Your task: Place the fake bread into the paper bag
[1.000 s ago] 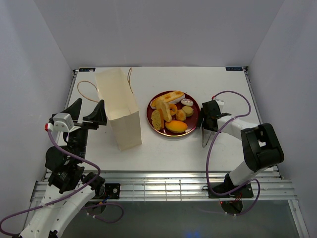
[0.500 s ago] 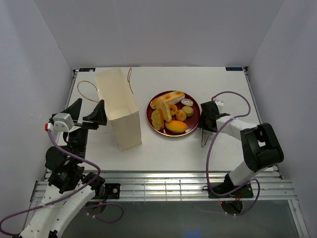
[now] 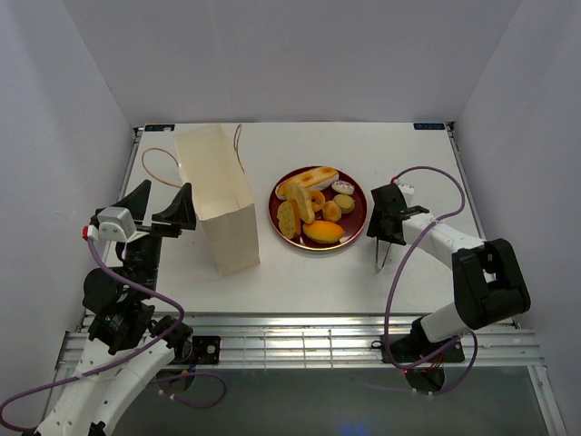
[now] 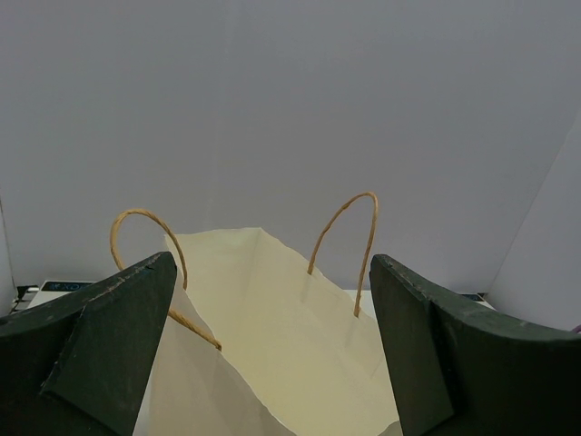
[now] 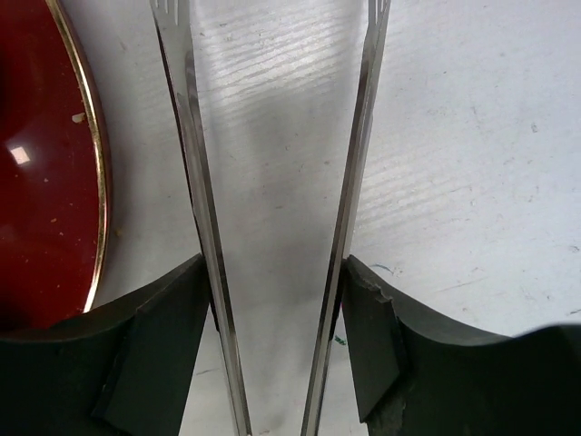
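The right end effector (image 5: pixel 272 313) pinched thin metal tongs (image 5: pixel 192 182). The fake bread (image 3: pixel 313 207) sat on the red plate (image 5: pixel 45 182) to its left. The tongs might slip, or bump the plate. The left end effector (image 3: pixel 162 207) stood wide, with the paper bag (image 3: pixel 222 204) just ahead.

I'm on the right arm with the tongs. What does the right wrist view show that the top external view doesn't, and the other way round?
Right wrist only: the right gripper has its fingers pressed against both steel arms of the tongs, and the tongs' toothed tips stand apart over the table.
Top external only: the fake bread is all on the plate, the paper bag is left of it, and the left gripper is open beside the bag.
Both: the tongs, the plate's dark-red rim and the white table.
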### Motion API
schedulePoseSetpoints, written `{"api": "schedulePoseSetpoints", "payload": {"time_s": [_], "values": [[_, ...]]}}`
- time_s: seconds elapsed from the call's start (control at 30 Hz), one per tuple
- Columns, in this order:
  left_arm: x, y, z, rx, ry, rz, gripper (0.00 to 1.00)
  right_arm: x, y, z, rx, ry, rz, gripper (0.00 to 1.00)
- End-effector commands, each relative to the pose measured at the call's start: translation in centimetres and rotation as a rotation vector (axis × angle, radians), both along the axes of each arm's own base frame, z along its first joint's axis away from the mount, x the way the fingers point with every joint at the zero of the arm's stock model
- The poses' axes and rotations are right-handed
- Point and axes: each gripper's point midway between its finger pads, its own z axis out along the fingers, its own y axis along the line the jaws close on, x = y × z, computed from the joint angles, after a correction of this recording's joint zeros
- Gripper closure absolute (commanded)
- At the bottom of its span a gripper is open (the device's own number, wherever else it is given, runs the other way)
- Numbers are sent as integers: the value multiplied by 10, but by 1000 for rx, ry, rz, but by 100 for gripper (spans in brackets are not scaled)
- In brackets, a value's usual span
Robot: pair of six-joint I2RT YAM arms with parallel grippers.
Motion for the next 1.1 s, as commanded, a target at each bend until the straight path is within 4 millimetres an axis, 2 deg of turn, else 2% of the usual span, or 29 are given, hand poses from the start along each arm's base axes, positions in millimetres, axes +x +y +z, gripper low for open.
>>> {"api": "schedulePoseSetpoints", "payload": {"time_s": [0.0, 0.27, 0.53, 0.6, 0.9, 1.07], "values": [[4, -7, -6, 28, 16, -17, 2, 10, 1, 27, -5, -66, 1, 37], [4, -7, -7, 28, 20, -16, 2, 10, -1, 55, -21, -80, 32, 37], [4, -5, -7, 22, 18, -8, 2, 9, -4, 105, -29, -161, 81, 37], [3, -3, -6, 18, 13, -5, 2, 6, -4, 112, -32, -161, 104, 37], [-1, 6, -3, -18, -2, 27, 2, 2, 6, 145, -4, -181, 218, 37], [0, 7, -5, -15, 2, 35, 2, 2, 27, 162, 72, -225, 316, 36]]}}
